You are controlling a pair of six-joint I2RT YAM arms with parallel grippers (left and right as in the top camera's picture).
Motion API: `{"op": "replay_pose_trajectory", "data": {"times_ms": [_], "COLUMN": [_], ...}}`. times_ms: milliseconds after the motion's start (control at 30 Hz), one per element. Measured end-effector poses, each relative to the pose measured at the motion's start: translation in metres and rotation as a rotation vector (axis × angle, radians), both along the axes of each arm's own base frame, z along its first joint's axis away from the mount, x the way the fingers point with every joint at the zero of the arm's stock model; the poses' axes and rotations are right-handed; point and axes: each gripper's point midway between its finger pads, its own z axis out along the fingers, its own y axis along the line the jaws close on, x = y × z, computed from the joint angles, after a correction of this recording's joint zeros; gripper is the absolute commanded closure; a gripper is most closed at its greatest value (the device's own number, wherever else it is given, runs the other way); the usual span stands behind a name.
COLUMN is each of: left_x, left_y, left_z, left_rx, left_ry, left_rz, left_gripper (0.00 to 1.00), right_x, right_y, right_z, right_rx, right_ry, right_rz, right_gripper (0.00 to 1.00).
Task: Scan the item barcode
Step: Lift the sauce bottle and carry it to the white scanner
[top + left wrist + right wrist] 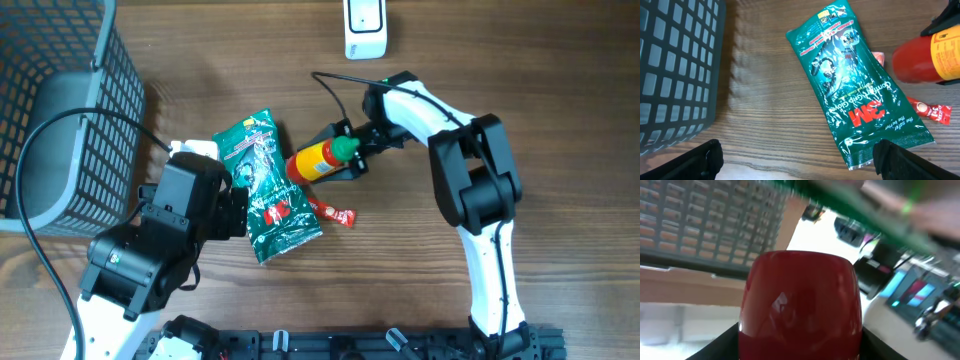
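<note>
Grips red bottle (pixel 313 163) near its top with right hand (pixel 350 153); could twist or slip, round body turning barcode off scanner (pixel 365 28) beyond hand. Holds left hand (pixel 230 206) open, empty.

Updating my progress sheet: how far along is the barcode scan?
Done: the right end effector grips the red bottle. In hand: the bottle is apart from the white scanner. Left: showing its barcode to the scanner; the green pouch lies flat under the open left end effector.
</note>
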Motion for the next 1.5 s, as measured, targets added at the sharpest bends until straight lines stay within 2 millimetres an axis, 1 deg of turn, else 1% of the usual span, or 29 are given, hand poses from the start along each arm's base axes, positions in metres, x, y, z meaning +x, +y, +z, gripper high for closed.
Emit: {"op": "replay_pose_trajectory", "data": {"times_ms": [67,133,267,300,367,400,500,533,600,667,767,833,900,933,967,1000,1033,1067,1100,1167,1233,1300,1400,1467,1500], "left_x": [0.0,0.0,0.0,0.0,0.0,0.0,0.0,0.0,0.0,0.0,0.0,0.0,0.0,0.0,0.0,0.0,0.0,0.0,0.0,0.0,0.0,0.0,0.0,0.0,0.0], "left_y": [0.0,0.0,0.0,0.0,0.0,0.0,0.0,0.0,0.0,0.0,0.0,0.0,0.0,0.0,0.0,0.0,0.0,0.0,0.0,0.0,0.0,0.0,0.0,0.0,0.0], "left_z": [0.0,0.0,0.0,0.0,0.0,0.0,0.0,0.0,0.0,0.0,0.0,0.0,0.0,0.0,0.0,0.0,0.0,0.0,0.0,0.0,0.0,0.0,0.0,0.0,0.0], "left_rx": [0.0,0.0,0.0,0.0,0.0,0.0,0.0,0.0,0.0,0.0,0.0,0.0,0.0,0.0,0.0,0.0,0.0,0.0,0.0,0.0,0.0,0.0,0.0,0.0,0.0], "left_ry": [0.0,0.0,0.0,0.0,0.0,0.0,0.0,0.0,0.0,0.0,0.0,0.0,0.0,0.0,0.0,0.0,0.0,0.0,0.0,0.0,0.0,0.0,0.0,0.0,0.0], "left_rz": [0.001,0.0,0.0,0.0,0.0,0.0,0.0,0.001,0.0,0.001,0.0,0.0,0.001,0.0,0.001,0.0,0.0,0.0,0.001,0.0,0.0,0.0,0.0,0.0,0.0], "left_gripper": [0.0,0.0,0.0,0.0,0.0,0.0,0.0,0.0,0.0,0.0,0.0,0.0,0.0,0.0,0.0,0.0,0.0,0.0,0.0,0.0,0.0,0.0,0.0,0.0,0.0], "right_x": [0.004,0.008,0.018,0.023,0.036,0.038,0.05,0.056,0.064,0.074,0.084,0.089,0.099,0.105,0.118,0.124,0.132,0.143,0.151,0.164,0.17,0.173,0.187,0.196,0.206], "right_y": [-0.011,-0.024,-0.056,-0.065,-0.091,-0.099,-0.146,-0.164,-0.192,-0.234,-0.269,-0.29,-0.299,-0.3,-0.3,-0.3,-0.297,-0.294,-0.292,-0.288,-0.284,-0.279,-0.269,-0.262,-0.259], "right_z": [-0.01,-0.011,-0.001,0.001,0.004,0.004,0.011,0.015,0.019,0.028,0.043,0.063,0.077,0.08,0.083,0.084,0.085,0.09,0.093,0.1,0.105,0.107,0.118,0.114,0.111], "right_rx": [-0.044,-0.058,-0.064,-0.066,-0.088,-0.108,-0.232,-0.287,-0.396,-0.581,-0.807,-0.99,-1.092,-1.128,-1.175,-1.198,-1.232,-1.267,-1.295,-1.331,-1.366,-1.373,-1.357,-1.35,-1.34], "right_ry": [-0.044,-0.052,-0.05,-0.068,-0.131,-0.145,-0.22,-0.256,-0.304,-0.36,-0.414,-0.452,-0.497,-0.517,-0.553,-0.572,-0.6,-0.647,-0.684,-0.749,-0.793,-0.816,-0.885,-0.904,-0.922], "right_rz": [0.007,-0.008,-0.056,-0.07,-0.103,-0.106,-0.141,-0.162,-0.201,-0.274,-0.37,-0.471,-0.551,-0.582,-0.626,-0.645,-0.669,-0.702,-0.722,-0.763,-0.783,-0.787,-0.834,-0.839,-0.856], "right_gripper": [0.96,0.96,0.96,0.96,0.96,0.96,0.96,0.96,0.96,0.96,0.94,0.94,0.93,0.93,0.92,0.9,0.86,0.76,0.72,0.73,0.72,0.7,0.69,0.68,0.66]}}
